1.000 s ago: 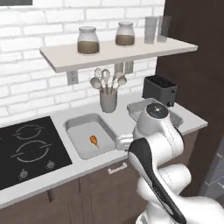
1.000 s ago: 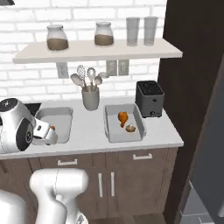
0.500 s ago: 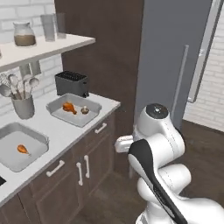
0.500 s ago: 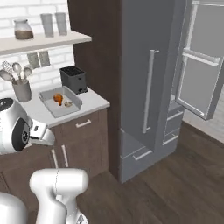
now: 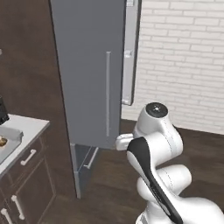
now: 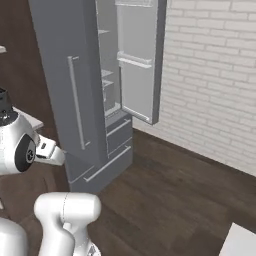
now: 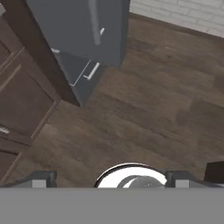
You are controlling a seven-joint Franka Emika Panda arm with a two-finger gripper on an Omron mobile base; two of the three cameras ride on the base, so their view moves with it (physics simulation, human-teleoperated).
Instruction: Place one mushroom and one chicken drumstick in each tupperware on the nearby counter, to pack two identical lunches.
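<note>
At the left edge of the left base view I see the end of the pale counter over dark cabinets. One light-grey tupperware pokes in at that edge with a small brown bit of food in it; I cannot tell whether it is a mushroom or a chicken drumstick. My gripper points down at the wooden floor in the hand view, open, its fingertips far apart and nothing between them.
A tall grey fridge stands right of the counter; its left door is open, its right door hangs open onto shelves. A drawer sits at its base. Dark wood floor spreads ahead, with a white brick wall behind.
The whole picture has swung to the right: the stovetop, shelf and most of the counter have slid out at the left, and the fridge and floor have come in. The gripper stays open.
</note>
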